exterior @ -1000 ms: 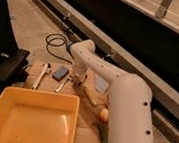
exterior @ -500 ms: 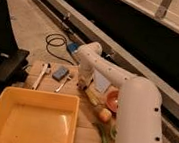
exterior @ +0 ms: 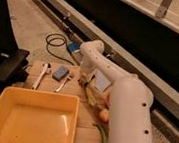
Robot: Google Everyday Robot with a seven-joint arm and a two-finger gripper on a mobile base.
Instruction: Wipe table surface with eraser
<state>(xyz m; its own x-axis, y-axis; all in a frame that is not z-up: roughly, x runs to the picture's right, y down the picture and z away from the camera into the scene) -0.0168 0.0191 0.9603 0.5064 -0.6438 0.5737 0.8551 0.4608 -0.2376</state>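
The table surface (exterior: 88,121) is a light wooden plank top in the lower middle of the camera view. My white arm reaches in from the lower right and bends down over the table's far edge. The gripper (exterior: 85,77) hangs there just above the planks, right of a blue-grey pad (exterior: 60,72), and it is shut. The arm's wrist covers most of the gripper. The eraser is the blue-grey pad, and I cannot tell whether the gripper holds anything.
A big yellow tub (exterior: 32,120) fills the near left of the table. A white tool (exterior: 41,74) and a metal utensil (exterior: 63,84) lie beside the pad. Orange and green food items (exterior: 104,123) sit near the arm. A black cable (exterior: 54,43) lies on the floor behind.
The arm has swung slightly to the right along the table's far edge, carrying the gripper with it. The pad, tool and utensil have not moved.
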